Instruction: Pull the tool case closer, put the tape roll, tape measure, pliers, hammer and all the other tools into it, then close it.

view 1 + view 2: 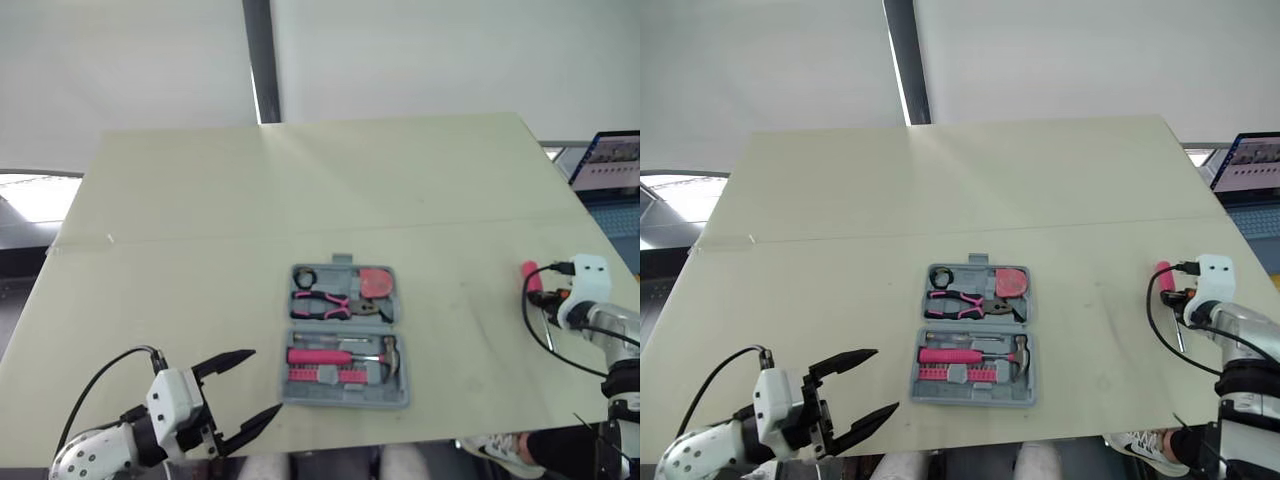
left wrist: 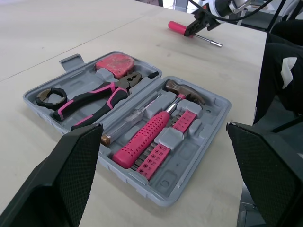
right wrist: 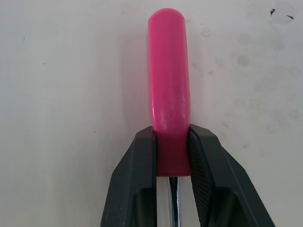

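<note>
While the tool case (image 1: 345, 335) lies open on the table (image 1: 200, 200), mostly filled, a screwdriver (image 1: 529, 272) lies well to its right, so fetching it looks like the step in hand; left wrist view: the left gripper (image 2: 164, 126) gapes wide, empty, facing the case; right wrist view: the right gripper (image 3: 171, 135) is clamped on the screwdriver's pink handle; next, I judge: lift it and carry it to the case.

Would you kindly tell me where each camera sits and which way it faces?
Left eye view: on the head, facing forward and down over the table and open tool case; left end effector lower left, right arm at right.
Right eye view: beside it, same scene.
Left wrist view: looks along the left arm's open fingers at the case.
Right wrist view: looks along the right end effector, shut on the pink screwdriver.
Shared: left wrist and eye views both show case and screwdriver.
</note>
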Robot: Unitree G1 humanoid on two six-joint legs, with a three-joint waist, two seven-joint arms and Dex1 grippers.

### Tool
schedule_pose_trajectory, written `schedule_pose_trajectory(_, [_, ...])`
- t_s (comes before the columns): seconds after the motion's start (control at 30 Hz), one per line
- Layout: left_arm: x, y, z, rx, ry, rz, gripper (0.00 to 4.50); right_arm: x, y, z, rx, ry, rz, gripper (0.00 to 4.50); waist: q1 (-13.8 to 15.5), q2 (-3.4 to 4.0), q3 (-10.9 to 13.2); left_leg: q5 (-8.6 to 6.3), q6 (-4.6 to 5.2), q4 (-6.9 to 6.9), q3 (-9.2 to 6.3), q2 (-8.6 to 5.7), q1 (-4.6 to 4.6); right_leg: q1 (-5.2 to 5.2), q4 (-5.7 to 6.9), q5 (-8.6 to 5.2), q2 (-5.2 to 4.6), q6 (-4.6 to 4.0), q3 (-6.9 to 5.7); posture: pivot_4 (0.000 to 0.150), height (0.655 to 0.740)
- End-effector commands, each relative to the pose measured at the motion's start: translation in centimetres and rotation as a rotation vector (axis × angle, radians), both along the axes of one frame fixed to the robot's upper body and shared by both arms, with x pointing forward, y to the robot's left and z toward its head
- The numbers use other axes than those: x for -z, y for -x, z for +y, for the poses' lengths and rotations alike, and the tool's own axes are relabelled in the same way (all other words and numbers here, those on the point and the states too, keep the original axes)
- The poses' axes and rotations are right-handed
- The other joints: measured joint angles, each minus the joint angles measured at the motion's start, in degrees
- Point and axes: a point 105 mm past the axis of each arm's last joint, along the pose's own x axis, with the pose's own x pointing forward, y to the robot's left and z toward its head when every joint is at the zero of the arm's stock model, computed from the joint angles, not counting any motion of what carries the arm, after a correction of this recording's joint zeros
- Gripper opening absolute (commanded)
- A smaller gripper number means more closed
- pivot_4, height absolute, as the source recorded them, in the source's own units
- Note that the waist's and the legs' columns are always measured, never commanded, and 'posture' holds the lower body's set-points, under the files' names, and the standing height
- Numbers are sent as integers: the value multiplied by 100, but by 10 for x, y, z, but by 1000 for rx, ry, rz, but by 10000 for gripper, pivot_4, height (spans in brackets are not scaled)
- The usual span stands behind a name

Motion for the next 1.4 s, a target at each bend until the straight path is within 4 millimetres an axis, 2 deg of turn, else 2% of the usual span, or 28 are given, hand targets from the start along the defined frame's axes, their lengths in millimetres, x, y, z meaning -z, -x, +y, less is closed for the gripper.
schedule_pose_trajectory(0.03, [-2, 0, -1, -7, 5, -18, 45000, -13, -4, 7, -56, 16, -22, 4234, -15, 0, 0, 0, 0, 0, 0, 0, 0, 0, 0, 0, 0, 0, 0, 1500, 7373])
schedule_pose_trajectory(0.17, [0, 3, 6, -17, -6, -5, 45000, -29, -3, 37, -205, 31, -13, 4234, -23, 1, 0, 1, -1, 0, 1, 2, -22, -24, 5, 0, 0, 0, 0, 1500, 7373])
schedule_pose_trajectory(0.23, [3, 3, 13, -25, -21, 7, 45000, -42, 3, 71, -358, 43, 20, 4234, -15, 9, -2, 1, -3, 7, 1, 2, -47, -51, 13, 0, 0, 1, 0, 1500, 7373])
schedule_pose_trajectory(0.37, [2, 1, 26, -40, -44, 6, 45000, -51, 29, 120, -629, 109, 156, 4234, -6, 17, 3, 3, -4, 22, -1, 3, -75, -79, 22, 1, 1, 1, -2, 1500, 7373])
schedule_pose_trajectory(0.5, [1, 7, 35, -56, -59, 21, 45000, -70, 55, 168, -881, 144, 226, 4234, 33, -1, 14, 2, -3, 30, -9, 3, -79, -74, 17, 1, 1, 2, -5, 1500, 7373])
schedule_pose_trajectory(0.67, [3, 4, 39, -75, -68, 12, 45000, -89, 64, 206, -1034, 156, 256, 4234, 42, -2, 15, 2, -3, 36, -13, 3, -83, -76, 19, 1, 0, 2, -6, 1500, 7373])
schedule_pose_trajectory(0.83, [5, 13, 40, -70, -80, 31, 45000, -95, 87, 273, -1275, 139, 285, 4234, -30, -7, 18, 1, -3, 35, -17, 4, -89, -89, 28, 0, 1, -2, -10, 1500, 7373])
schedule_pose_trajectory(1.1, [5, 22, 47, -91, -90, 55, 45000, -76, 100, 319, -1433, 278, 316, 4234, -30, -20, 15, 1, -5, 68, -18, 4, -151, -151, 58, 0, 1, -3, -13, 1500, 7373])
schedule_pose_trajectory(1.4, [7, 44, 51, -26, -132, 113, 45000, -54, 117, 328, -1517, 376, 387, 4234, -56, -20, 15, 1, -5, 73, -21, 4, -162, -159, 62, 0, 1, -4, -18, 1500, 7373])
